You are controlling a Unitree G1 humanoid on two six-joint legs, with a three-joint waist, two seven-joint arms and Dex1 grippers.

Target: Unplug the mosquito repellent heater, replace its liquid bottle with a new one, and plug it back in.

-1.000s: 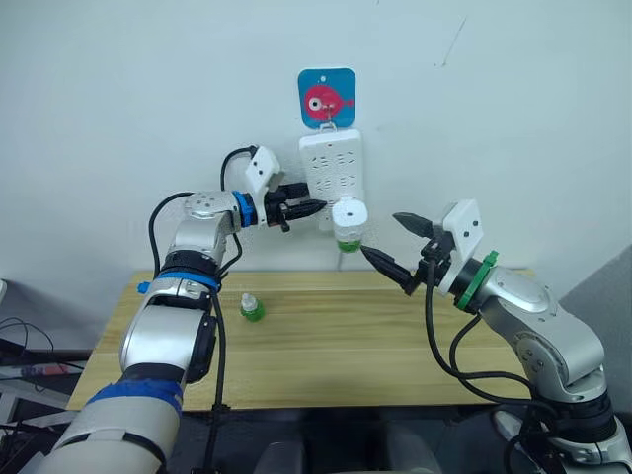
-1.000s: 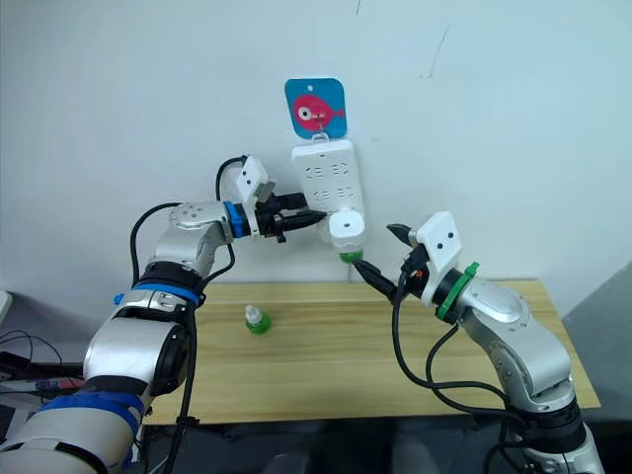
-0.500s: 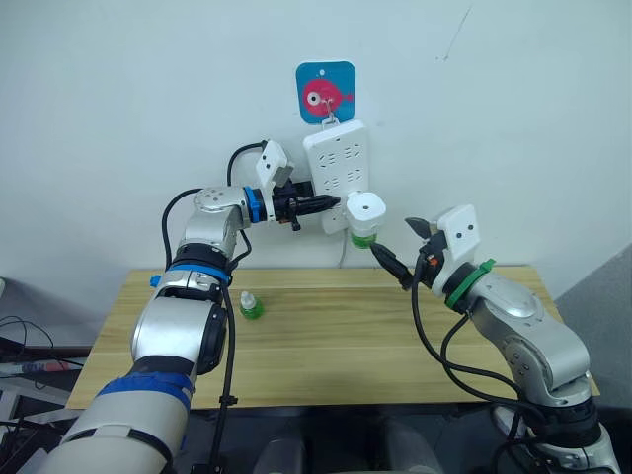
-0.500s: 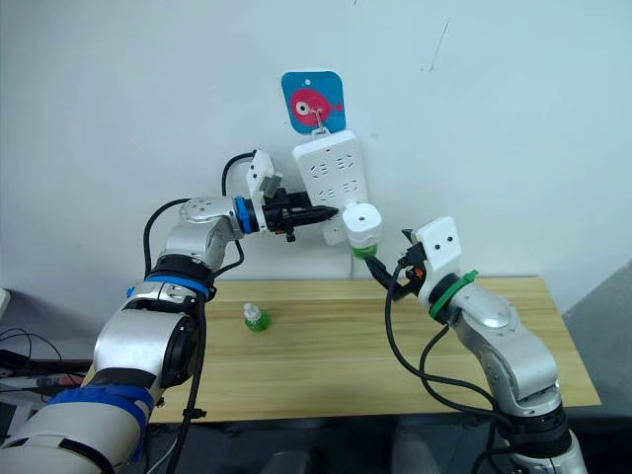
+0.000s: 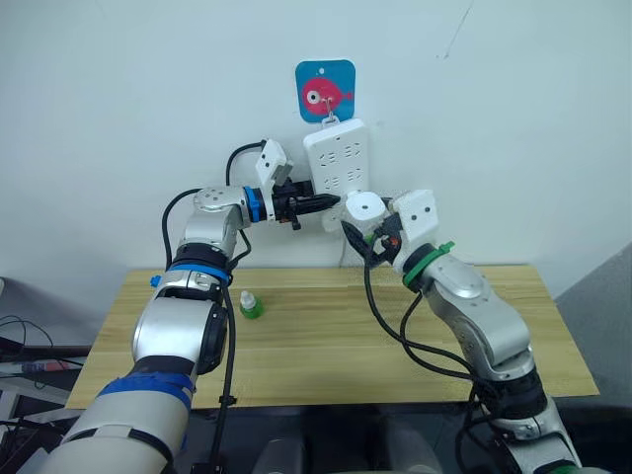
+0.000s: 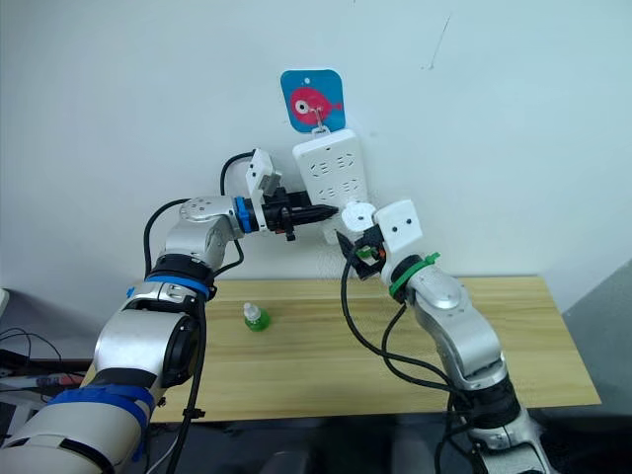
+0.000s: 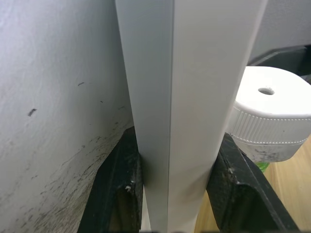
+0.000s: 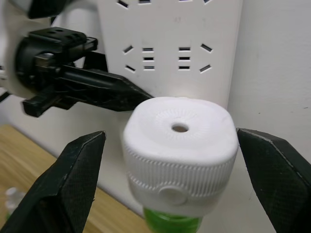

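Observation:
The white mosquito repellent heater is plugged into the lower end of the wall-hung power strip. Its liquid bottle shows green under it. My right gripper is open, one finger on each side of the heater, not touching it. My left gripper is shut on the strip's lower left edge, and its fingers clamp the strip's side just beside the heater. The new one, green with a white cap, stands on the table to the left.
The wooden table runs below both arms, against the white wall. A blue hook plate with a red fish holds the strip. A white cord hangs from the strip down to the table.
My right gripper has moved left toward the wall, and its open fingers now straddle the heater. My left gripper keeps its hold on the strip.

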